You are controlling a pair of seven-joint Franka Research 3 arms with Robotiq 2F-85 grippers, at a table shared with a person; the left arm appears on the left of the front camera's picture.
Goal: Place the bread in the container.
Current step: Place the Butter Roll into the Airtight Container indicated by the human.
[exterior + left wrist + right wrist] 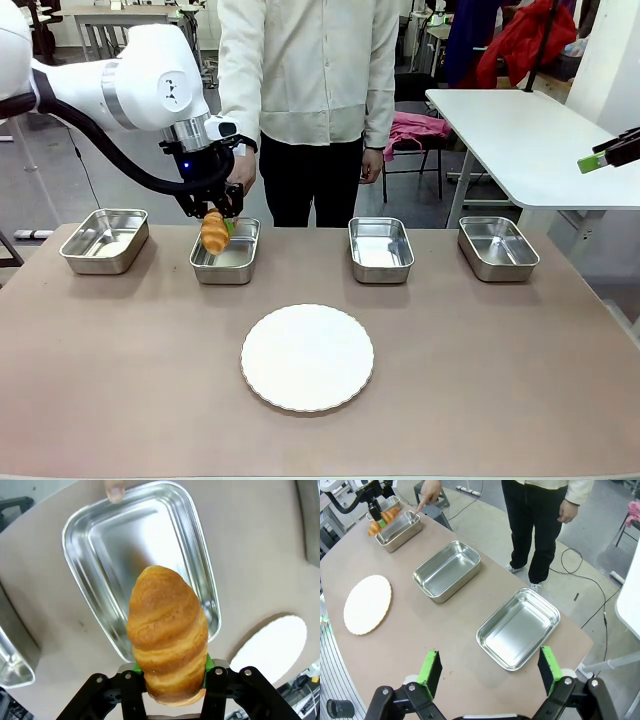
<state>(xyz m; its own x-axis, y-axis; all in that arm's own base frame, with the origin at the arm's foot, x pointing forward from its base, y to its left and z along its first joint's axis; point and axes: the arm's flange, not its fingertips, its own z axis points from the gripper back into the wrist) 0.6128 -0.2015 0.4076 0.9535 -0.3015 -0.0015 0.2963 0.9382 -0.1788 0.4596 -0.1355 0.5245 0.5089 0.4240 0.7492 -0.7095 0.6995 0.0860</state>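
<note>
Gripping the bread [167, 635] — left gripper [174, 682] above the container [100, 530].

The brown desk [480, 400] carries four shallow steel pans in a row along its far side and a round white scalloped plate [307, 357] nearer the robot, about midway across. From the robot's left the row runs: an end pan [104, 241], the container [226, 252], a third pan [380, 249], and a fourth pan [497, 248], all apart from one another.

The front camera faces across the brown bench [480, 380] toward the person. The left wrist camera looks closely down; the right one, apparently higher, shares the round white scalloped plate [367, 604].
</note>
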